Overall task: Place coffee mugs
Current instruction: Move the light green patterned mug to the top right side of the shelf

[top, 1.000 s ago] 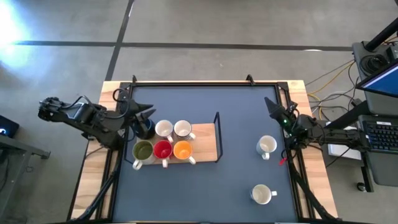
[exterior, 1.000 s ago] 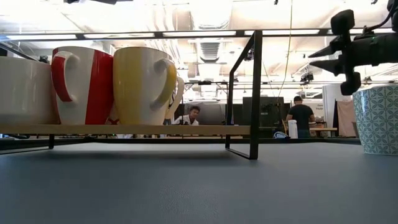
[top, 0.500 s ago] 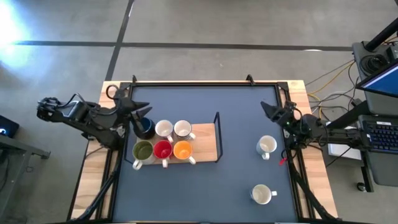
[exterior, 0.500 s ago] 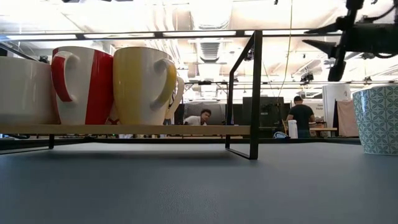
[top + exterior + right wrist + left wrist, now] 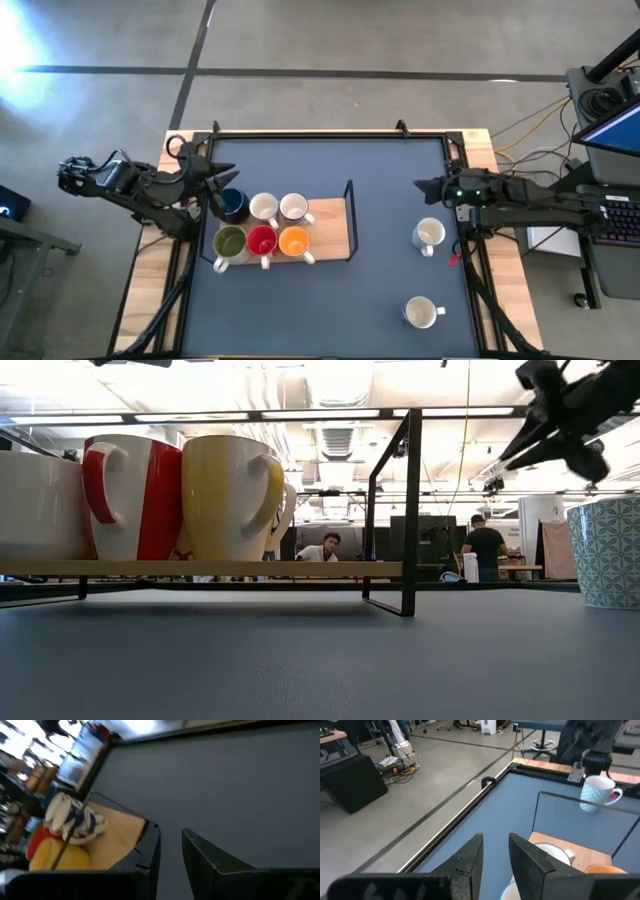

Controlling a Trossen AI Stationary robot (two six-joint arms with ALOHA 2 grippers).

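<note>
Six coffee mugs stand on a wooden rack (image 5: 328, 226): dark blue (image 5: 233, 205), two white (image 5: 263, 207) (image 5: 293, 207), olive green (image 5: 230, 241), red (image 5: 261, 241) and orange (image 5: 293, 241). Two patterned white mugs stand on the mat to the right, one (image 5: 428, 235) nearer the far side and one (image 5: 422, 312) near the front. My left gripper (image 5: 225, 180) hovers open just far-left of the dark blue mug and holds nothing. My right gripper (image 5: 418, 186) is open in the air beyond the first loose mug (image 5: 597, 793), pointing toward the table's left.
The rack has a thin black wire frame (image 5: 408, 510) rising at its right end, and bare wood (image 5: 330, 215) right of the mugs. Dark mat (image 5: 380, 290) lies between the rack and the loose mugs. People stand in the room behind (image 5: 487, 545).
My left gripper has drawn back from over the dark blue mug toward the table's far-left, leaving the mug standing on the rack. My right gripper has swung toward the table's left and near side, turning from pointing far-left to pointing left.
</note>
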